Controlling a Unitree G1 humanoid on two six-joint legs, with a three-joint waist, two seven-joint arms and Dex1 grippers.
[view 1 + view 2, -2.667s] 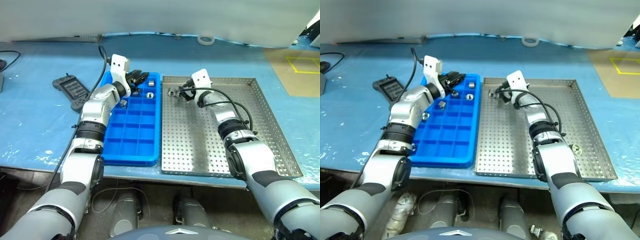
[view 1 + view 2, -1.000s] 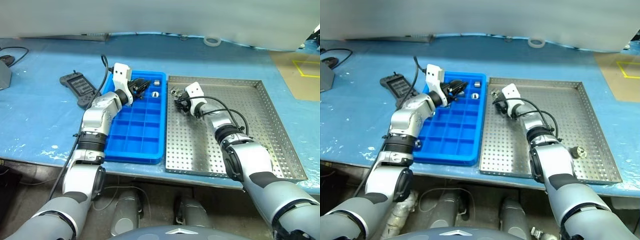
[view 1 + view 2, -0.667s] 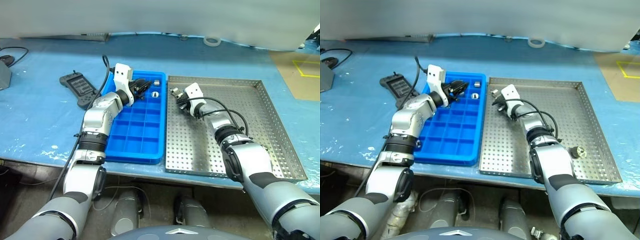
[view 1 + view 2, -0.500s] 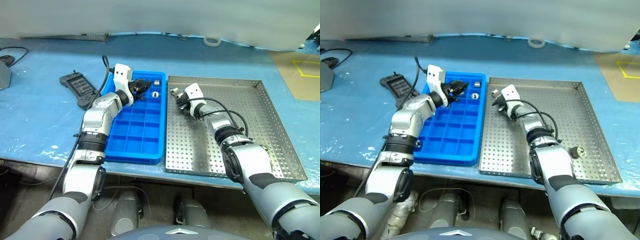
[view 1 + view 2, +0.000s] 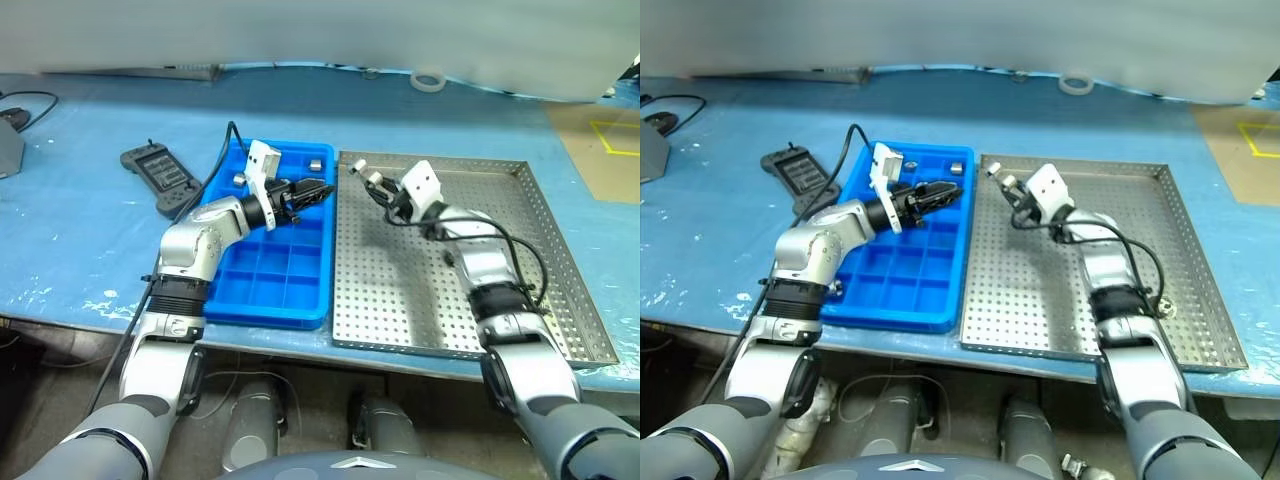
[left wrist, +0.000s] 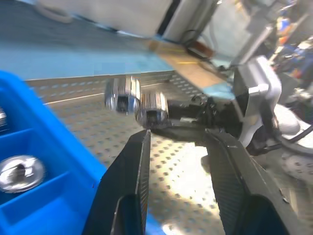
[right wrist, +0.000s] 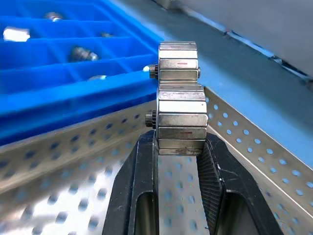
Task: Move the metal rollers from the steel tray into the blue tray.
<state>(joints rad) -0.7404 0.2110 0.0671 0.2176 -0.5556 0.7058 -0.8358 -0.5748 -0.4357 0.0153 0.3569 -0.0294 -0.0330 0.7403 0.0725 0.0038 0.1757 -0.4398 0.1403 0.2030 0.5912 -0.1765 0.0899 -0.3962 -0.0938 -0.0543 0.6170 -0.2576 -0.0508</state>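
My right gripper [image 7: 178, 147] is shut on two metal rollers [image 7: 178, 98] stacked end to end. It holds them above the far left corner of the steel tray [image 5: 400, 290]. The left wrist view also catches the held rollers [image 6: 137, 100]. My left gripper [image 5: 318, 190] hovers over the blue tray [image 5: 290, 275], pointing across at the right gripper. Its fingers [image 6: 139, 161] stand a little apart with nothing between them. Several rollers [image 5: 314, 163] lie in the blue tray's far compartments. One more roller [image 5: 1162, 309] lies near the steel tray's right rim.
A black remote [image 5: 155, 178] lies on the blue table left of the blue tray, with a cable running past it. A white tape roll [image 5: 427, 80] sits at the back. The table's front edge runs just below both trays.
My right gripper has shut on the rollers at the steel tray's far left corner. My left gripper has swung right, toward the steel tray.
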